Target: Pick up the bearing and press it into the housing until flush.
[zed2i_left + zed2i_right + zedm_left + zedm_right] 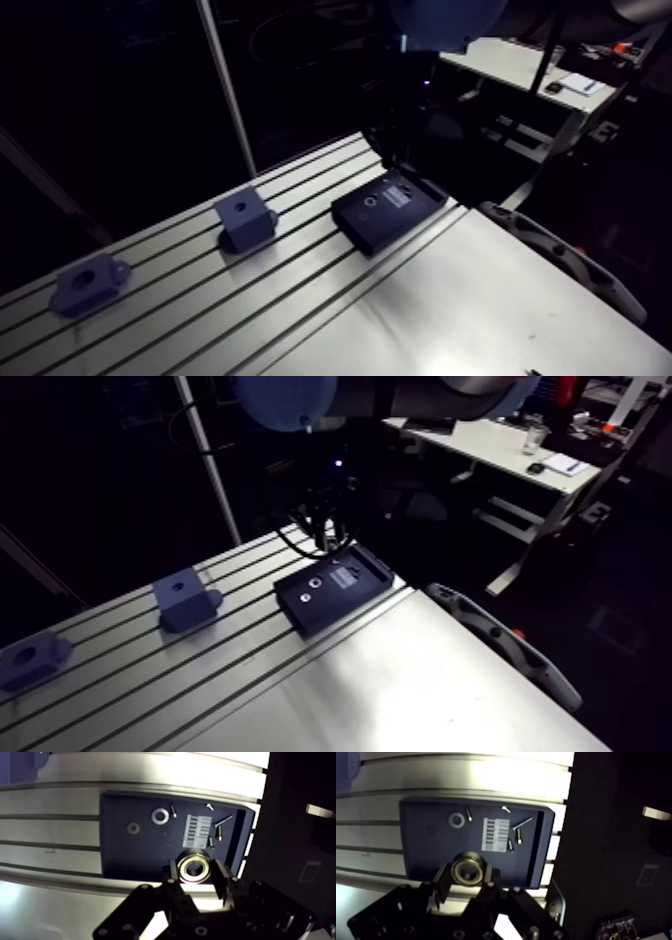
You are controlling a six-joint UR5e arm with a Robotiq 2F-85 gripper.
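The jaws are clamped on the shiny bearing point(196, 868), over the near edge of the dark tray point(125, 857) on the counter point(480, 300); a washer point(160, 815), little screws point(173, 811) and a striped label point(197, 831) lie in the tray; the housing point(88, 283) with the big hole sits well apart, past a taller block point(245, 218).

a tray point(358, 226) lies flat on the table point(480, 300), close to its far edge. in the arm view a block point(245, 218) stands just left of the tray, and a second block point(88, 283) stands further left, well apart from the first. in the tray lie a washer point(160, 815), a smaller washer point(133, 828) beside it, a label point(198, 830) near the middle, and a few screws point(219, 832) around the label. the bearing point(195, 868) sits over the tray's near side, pressed between the two fingers of the gripper point(196, 877).
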